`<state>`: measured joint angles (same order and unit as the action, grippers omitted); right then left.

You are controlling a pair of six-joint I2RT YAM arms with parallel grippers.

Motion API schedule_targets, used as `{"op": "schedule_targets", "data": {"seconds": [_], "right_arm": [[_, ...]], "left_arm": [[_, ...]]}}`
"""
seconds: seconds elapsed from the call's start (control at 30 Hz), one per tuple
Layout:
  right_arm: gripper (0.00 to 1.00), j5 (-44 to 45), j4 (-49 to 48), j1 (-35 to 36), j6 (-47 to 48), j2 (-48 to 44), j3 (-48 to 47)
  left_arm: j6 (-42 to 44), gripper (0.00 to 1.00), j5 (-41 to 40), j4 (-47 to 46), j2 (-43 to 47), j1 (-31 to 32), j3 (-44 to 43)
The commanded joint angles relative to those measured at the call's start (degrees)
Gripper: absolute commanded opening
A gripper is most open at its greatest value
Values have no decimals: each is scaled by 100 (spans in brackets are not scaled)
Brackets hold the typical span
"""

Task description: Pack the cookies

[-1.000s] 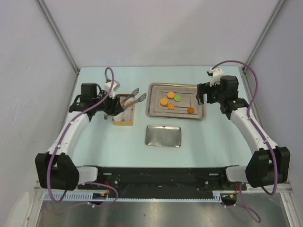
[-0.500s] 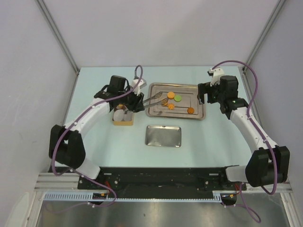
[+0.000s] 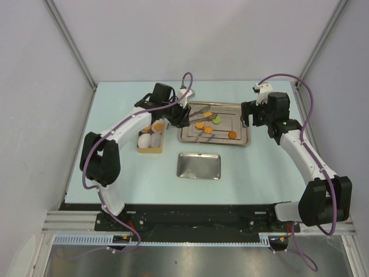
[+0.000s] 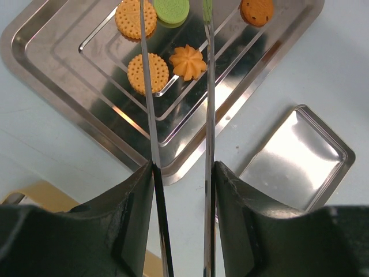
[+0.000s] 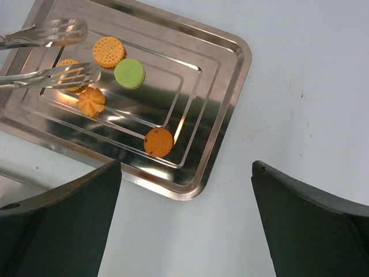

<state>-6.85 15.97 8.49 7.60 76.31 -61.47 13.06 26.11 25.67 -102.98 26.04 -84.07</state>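
Several cookies lie on the big steel tray point(image 3: 244, 141): orange rounds point(image 4: 148, 73) point(image 5: 108, 51), a green one point(image 5: 130, 73) point(image 3: 217, 120), a flower-shaped one point(image 4: 188, 62) and a darker one point(image 5: 158, 142). My left gripper point(image 3: 179, 116) point(image 4: 183, 167) is shut on metal tongs point(image 4: 209, 86) point(image 5: 49, 32). The tongs' tips stand apart over the tray's left cookies, with nothing held between them. My right gripper point(image 3: 248, 117) point(image 5: 185, 167) is open at the tray's right corner, holding nothing.
A smaller steel tray point(image 3: 198, 166) point(image 4: 297, 161) lies in front of the big one. A wooden box point(image 3: 151, 140) with white paper cups stands to the left. Grey walls close in both sides.
My left arm swung right from the wooden box, carrying the tongs out over the big tray. The right arm has not moved.
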Motion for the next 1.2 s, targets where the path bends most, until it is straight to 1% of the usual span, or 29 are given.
{"op": "schedule_targets", "data": {"seconds": [0.0,0.17,0.4,0.7,0.87,1.17], "right_arm": [[100,52,-155,-32,31,33,-75],[100,61,-164,-32,31,50,-67],[100,26,-155,-58,40,33,-67],[100,-9,-155,-58,49,33,-75],[100,0,-146,-67,49,41,-75],[100,-9,-146,-84,58,33,-67]], "left_arm": [[-67,49,26,-106,-292,129,-548],[12,49,-61,105,-705,234,-1022],[47,49,-334,17,-873,252,-1015],[118,49,-88,-10,-943,261,-970],[258,49,35,236,-1171,314,-1304],[425,49,0,570,-1532,358,-1779]]}}
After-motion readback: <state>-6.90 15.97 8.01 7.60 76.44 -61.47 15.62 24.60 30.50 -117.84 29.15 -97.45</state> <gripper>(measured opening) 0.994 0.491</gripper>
